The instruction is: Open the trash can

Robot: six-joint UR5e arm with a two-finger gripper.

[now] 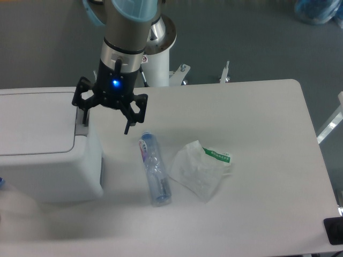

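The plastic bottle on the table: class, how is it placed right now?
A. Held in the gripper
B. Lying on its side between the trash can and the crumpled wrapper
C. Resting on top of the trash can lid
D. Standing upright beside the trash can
B. The bottle lies flat on the table, with the trash can on one side and the crumpled wrapper on the other; the gripper is above it, holding nothing.

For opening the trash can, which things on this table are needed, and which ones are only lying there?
Needed for the job:
- trash can, white, lid down
- its grey button strip
- gripper, jaws spread, over that strip

Only lying about:
- clear plastic bottle, on its side
- crumpled plastic wrapper, beside the bottle
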